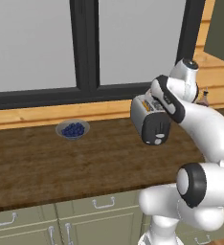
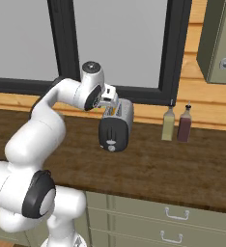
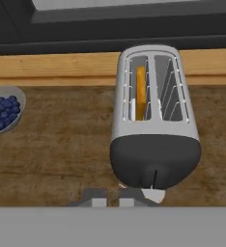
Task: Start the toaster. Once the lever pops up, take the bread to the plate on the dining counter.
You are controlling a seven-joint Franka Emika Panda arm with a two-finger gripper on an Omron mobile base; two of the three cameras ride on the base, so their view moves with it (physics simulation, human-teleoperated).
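Gripper (image 3: 114, 197) tips nearly together, holding nothing — you see them cut off below the silver two-slot toaster (image 3: 154, 120); pale tan-yellow bread slice (image 3: 141, 91) half-hidden inside.

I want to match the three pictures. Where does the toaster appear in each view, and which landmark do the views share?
Left base view: the toaster stands right of centre on the worktop, partly behind the arm.
Right base view: it stands just left of centre, below the robot's wrist.
Hand view: it is right of centre, seen from above, with the bread in its left slot.
Shared landmark: the dark window frame behind the worktop.
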